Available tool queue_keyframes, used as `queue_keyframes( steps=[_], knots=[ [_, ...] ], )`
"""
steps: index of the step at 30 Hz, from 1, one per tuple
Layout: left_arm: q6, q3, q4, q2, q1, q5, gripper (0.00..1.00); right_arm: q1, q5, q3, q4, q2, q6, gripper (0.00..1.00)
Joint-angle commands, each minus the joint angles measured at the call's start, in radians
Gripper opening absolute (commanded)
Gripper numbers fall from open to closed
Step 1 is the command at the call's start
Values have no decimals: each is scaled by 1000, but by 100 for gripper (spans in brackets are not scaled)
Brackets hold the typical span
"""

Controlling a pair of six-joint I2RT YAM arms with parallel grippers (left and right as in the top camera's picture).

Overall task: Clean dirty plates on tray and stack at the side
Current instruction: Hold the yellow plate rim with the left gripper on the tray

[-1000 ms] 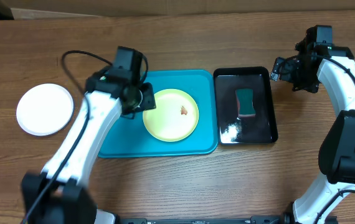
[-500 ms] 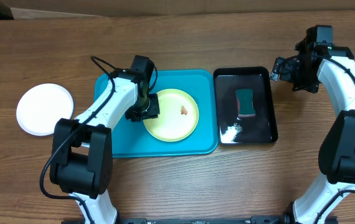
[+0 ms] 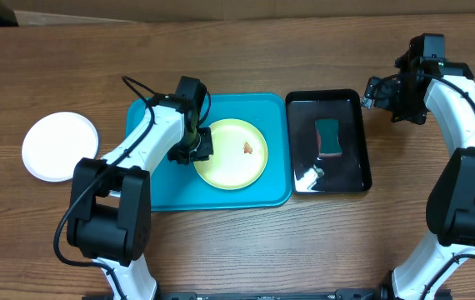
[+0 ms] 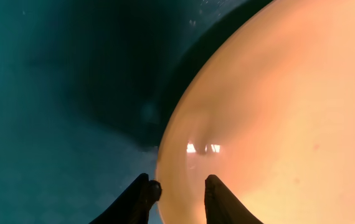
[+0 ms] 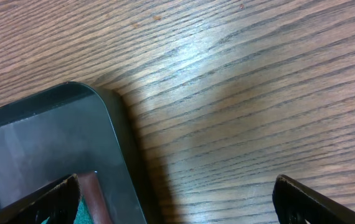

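Left arm has come down lower over the tray since a second ago, and the left gripper (image 4: 179,186) has drawn its jaws much closer together at the plate's left edge. Right arm has not moved.

Wooden table (image 3: 246,250) under everything.

Turquoise tray (image 3: 158,196) sits centre, long side across the view. Black tray (image 3: 346,104) lies just beside it on the right, rims nearly touching.

Yellow-green plate (image 3: 233,167) lies flat in the right half of the turquoise tray. White plate (image 3: 60,147) lies off the tray on bare table, well to the left.

Left gripper is low over the yellow-green plate's left rim. In the wrist view one finger (image 4: 145,193) is on the tray side and the other over the plate's inner surface, with the rim running between. Jaws are narrow and astride the rim; whether they actually bite it I cannot tell, though the tips are in view near the frame's foot.

Right gripper (image 5: 177,196) hangs over bare wood just off the black tray's far right corner, jaws spread wide and holding nothing.

Green sponge (image 3: 329,136) lies in the black tray, near its middle.

Reddish-brown smear (image 3: 247,148) sits on the yellow-green plate, right of its centre.
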Motion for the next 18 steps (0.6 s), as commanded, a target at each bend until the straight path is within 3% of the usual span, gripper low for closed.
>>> queue_keyframes(
  steps=[1, 5, 18],
  knots=[
    [15, -34, 10, 13, 5, -21, 28, 3, 6, 11, 4, -27, 3, 100],
    [15, -39, 27, 13, 5, -21, 21, 3, 6, 11, 4, -27, 3, 100],
    [16, -38, 32, 13, 34, -19, 25, 3, 6, 11, 4, -27, 3, 100]
  ],
)
